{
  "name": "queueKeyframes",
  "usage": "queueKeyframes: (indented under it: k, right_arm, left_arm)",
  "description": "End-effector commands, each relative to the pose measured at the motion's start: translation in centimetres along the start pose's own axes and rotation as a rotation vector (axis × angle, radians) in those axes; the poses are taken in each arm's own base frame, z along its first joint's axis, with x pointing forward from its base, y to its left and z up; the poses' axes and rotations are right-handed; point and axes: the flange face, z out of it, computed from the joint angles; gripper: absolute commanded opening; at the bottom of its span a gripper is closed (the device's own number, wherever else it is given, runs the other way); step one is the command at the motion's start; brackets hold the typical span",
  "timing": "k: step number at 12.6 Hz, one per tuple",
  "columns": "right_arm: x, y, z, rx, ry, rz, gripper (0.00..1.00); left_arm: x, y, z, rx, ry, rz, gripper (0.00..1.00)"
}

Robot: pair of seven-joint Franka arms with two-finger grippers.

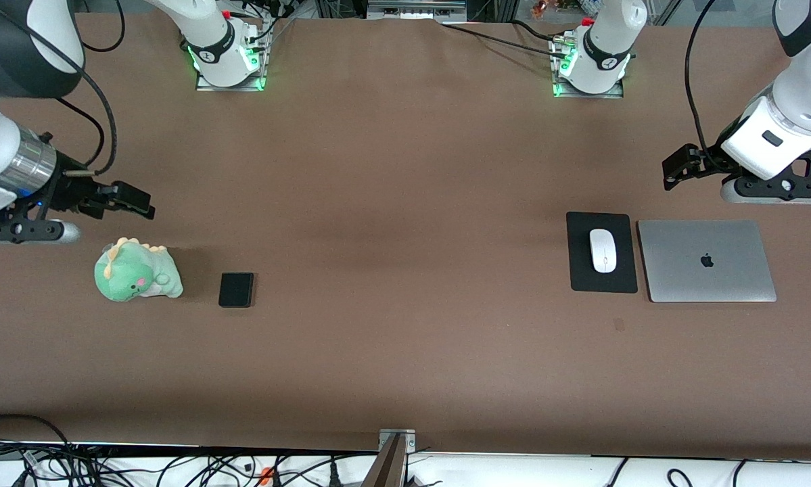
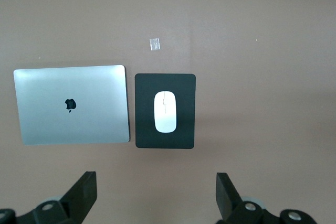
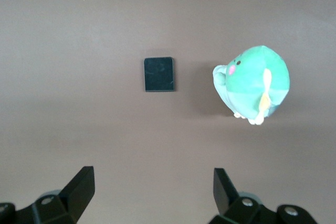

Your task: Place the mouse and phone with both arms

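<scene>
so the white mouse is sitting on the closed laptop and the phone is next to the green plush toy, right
Not quite. The mouse sits on the black mouse pad, which lies beside the closed laptop; the left wrist view shows this plainly. The phone does lie next to the green plush toy, toward the right arm's end of the table.

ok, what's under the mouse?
The mouse lies on a black mouse pad, beside the closed laptop. The pad's middle is covered by the mouse; the pad lies flat on the table.
</scene>
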Motion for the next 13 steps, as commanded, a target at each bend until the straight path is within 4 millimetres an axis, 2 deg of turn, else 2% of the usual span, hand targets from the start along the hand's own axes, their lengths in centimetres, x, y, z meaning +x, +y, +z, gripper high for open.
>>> queueKeyframes:
  k: [1,10,13]
  right_arm:
    - [-0.8,-0.1,0.0,-0.018,-0.014,-0.019,1.00]
    - [-2.3,0.3,-2.5,-0.017,0.000,-0.035,1.00]
    - [-2.4,-0.2,-2.5,-0.030,0.000,-0.050,1.00]
  left_arm:
    - [-0.1,0.1,-0.2,-0.022,-0.005,-0.008,1.00]
    - [-0.1,0.0,-0.2,-0.022,-0.008,-0.008,1.00]
    - [-0.1,0.0,-0.2,-0.022,-0.008,-0.008,1.00]
